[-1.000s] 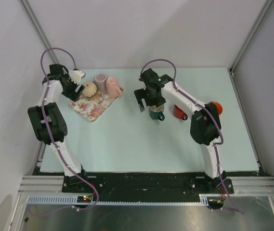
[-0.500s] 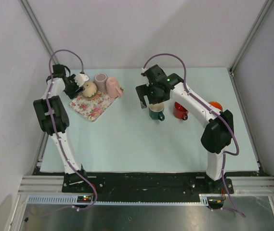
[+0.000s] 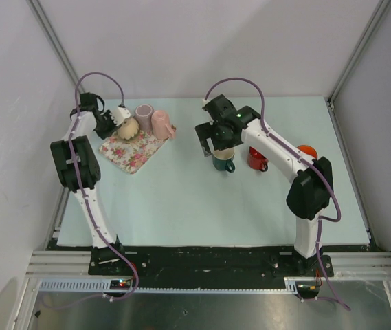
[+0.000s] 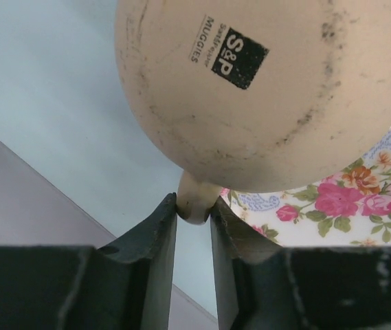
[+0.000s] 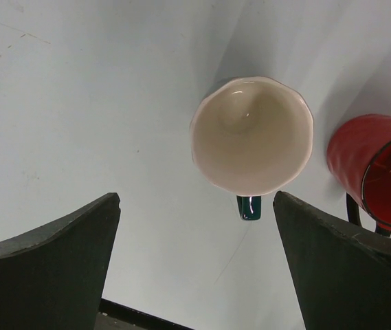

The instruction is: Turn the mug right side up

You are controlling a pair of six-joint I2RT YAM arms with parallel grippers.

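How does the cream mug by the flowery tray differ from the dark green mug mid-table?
The cream mug is tipped, its stamped base facing the wrist camera; the green mug stands upright, mouth up. The left gripper pinches the cream mug's handle; the right gripper hangs open above the green mug. Both have handles.

Six ceramic mugs are showing in all. Three are sitting at the far left: one cream ceramic mug (image 3: 128,127) and two pink ones, a dusty pink mug (image 3: 143,112) and a salmon pink mug (image 3: 161,124). Three more are sitting right of centre: one dark green mug with a cream inside (image 3: 224,163), one glossy red mug (image 3: 255,160) and one orange mug (image 3: 307,150), which is partly hidden. One rose-patterned rectangular tray (image 3: 137,154) is lying at the far left. Two white robot arms are reaching over the pale green table (image 3: 181,199): the left arm (image 3: 75,163) and the right arm (image 3: 279,148).
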